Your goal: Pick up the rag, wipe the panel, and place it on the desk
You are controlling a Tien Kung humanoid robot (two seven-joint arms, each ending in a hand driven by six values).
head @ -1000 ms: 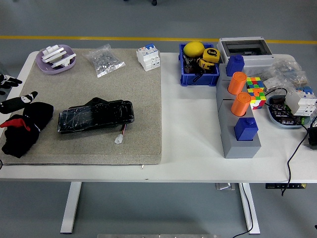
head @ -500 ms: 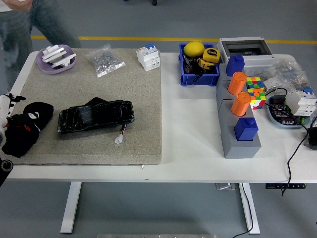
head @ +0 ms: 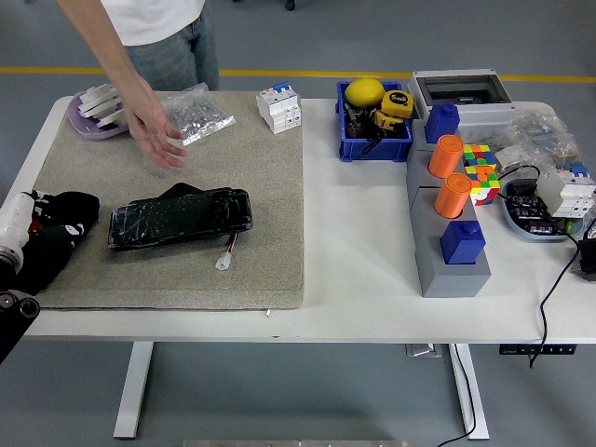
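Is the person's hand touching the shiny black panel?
Apart. In the head view, the person's hand hovers over the grey mat, and a strip of bare mat shows between its fingertips and the black panel.

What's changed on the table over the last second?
A person's hand has reached in from the far side, over the mat above the panel. The left hand has come down at the left edge, to the rag. Rag, panel and the rest stayed put.
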